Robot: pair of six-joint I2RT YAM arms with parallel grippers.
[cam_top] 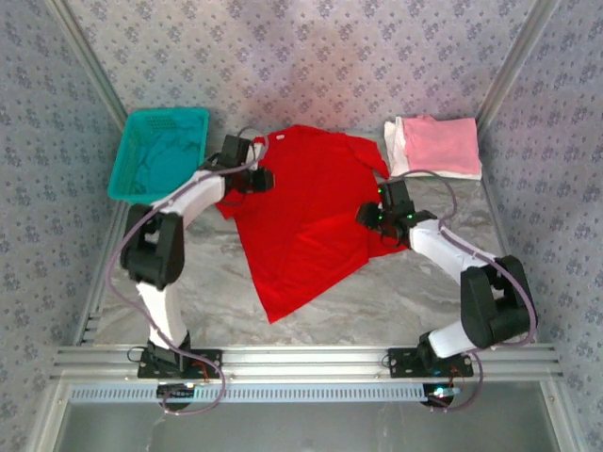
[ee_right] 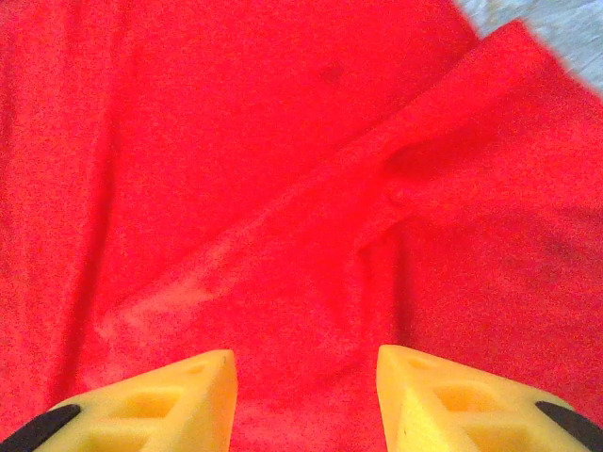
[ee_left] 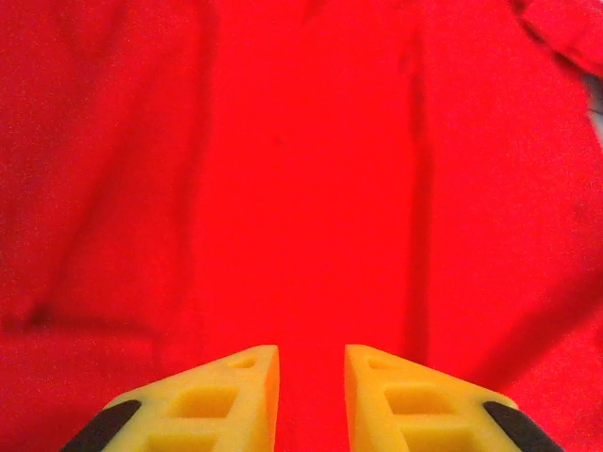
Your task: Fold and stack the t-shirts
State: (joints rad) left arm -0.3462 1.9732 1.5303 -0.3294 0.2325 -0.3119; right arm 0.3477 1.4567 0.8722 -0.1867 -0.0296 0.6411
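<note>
Red t-shirt (cam_top: pixel 301 226) lies spread on the table (cam_top: pixel 396 292), unfolded; pink t-shirt (cam_top: pixel 441 143) already folded atop white t-shirt (cam_top: pixel 396 151), beyond its right sleeve. Left pincer (cam_top: pixel 256 179) over its left sleeve, narrowly parted; right pincer (cam_top: pixel 375 215) at its right edge, gaping, empty

Qty: 1 red tee (cam_top: pixel 301 221), 1 pink tee (cam_top: pixel 443 143), 1 white tee (cam_top: pixel 397 149), 1 teal tee (cam_top: pixel 168 166), 1 basket (cam_top: pixel 122 175).
</note>
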